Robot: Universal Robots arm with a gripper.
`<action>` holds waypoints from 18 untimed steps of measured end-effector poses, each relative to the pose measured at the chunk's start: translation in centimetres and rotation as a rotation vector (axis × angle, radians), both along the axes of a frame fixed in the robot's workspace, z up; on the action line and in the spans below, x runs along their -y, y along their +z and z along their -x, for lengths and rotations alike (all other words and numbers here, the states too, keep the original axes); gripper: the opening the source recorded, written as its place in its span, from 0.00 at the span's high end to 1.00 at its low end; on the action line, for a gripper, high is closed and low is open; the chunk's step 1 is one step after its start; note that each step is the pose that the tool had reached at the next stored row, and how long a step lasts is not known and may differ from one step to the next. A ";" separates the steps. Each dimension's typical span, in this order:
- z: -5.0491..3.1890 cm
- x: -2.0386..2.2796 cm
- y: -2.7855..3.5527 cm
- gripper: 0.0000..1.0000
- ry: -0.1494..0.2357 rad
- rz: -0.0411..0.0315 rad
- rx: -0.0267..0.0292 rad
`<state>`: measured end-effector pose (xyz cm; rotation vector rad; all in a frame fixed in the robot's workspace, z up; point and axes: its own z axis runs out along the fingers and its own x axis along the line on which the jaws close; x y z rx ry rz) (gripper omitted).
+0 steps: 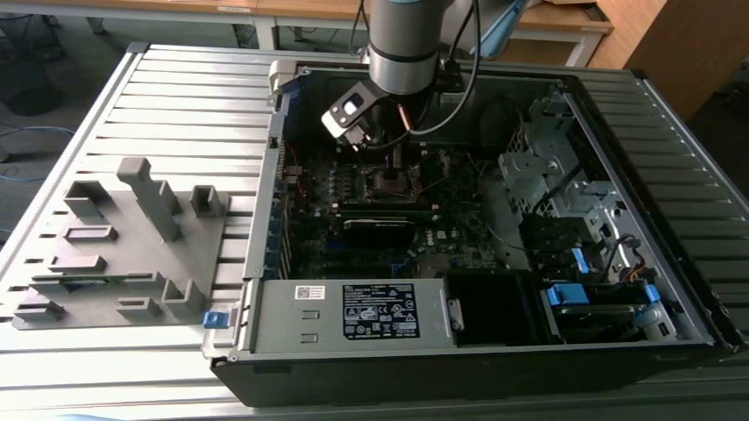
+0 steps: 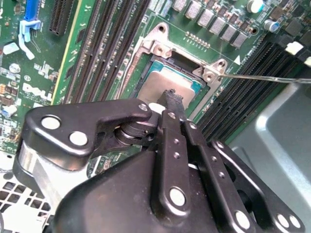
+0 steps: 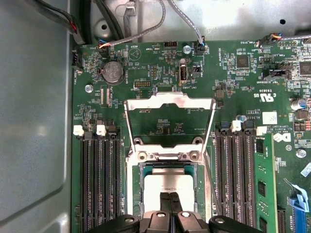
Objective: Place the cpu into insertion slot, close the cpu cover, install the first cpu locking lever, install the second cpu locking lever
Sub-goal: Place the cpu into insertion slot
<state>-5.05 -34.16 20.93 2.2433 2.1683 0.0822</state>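
The cpu (image 3: 167, 182) lies flat inside the insertion slot (image 3: 137, 187), its grey top facing up. My gripper (image 3: 170, 195) is shut, its two fingertips pressed together and resting on the cpu's top (image 2: 158, 83). The cpu cover (image 3: 170, 103), a silvery frame, stands swung open beyond its hinge, away from the slot. A thin wire locking lever (image 2: 262, 77) sticks out unlatched beside the socket. In the exterior view my gripper (image 1: 387, 151) hangs just above the socket (image 1: 392, 181) in the open computer case.
Long black memory slots (image 3: 99, 179) flank the socket on both sides. Cables (image 3: 146, 29) run along the case wall past the board. A power supply (image 1: 351, 311) fills the case's near side. A grey fixture (image 1: 123, 246) sits at the exterior view's left.
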 end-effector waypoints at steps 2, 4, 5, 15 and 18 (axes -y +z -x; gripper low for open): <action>-0.03 -0.01 -0.07 0.89 0.000 0.0004 -0.0002; -0.10 -0.02 -0.10 0.89 0.000 0.0003 -0.0002; -0.14 -0.04 -0.12 0.89 0.000 0.0002 -0.0001; -0.21 -0.06 -0.38 0.89 0.000 0.0001 -0.0001; -0.21 -0.06 -0.59 0.89 0.000 0.0002 -0.0001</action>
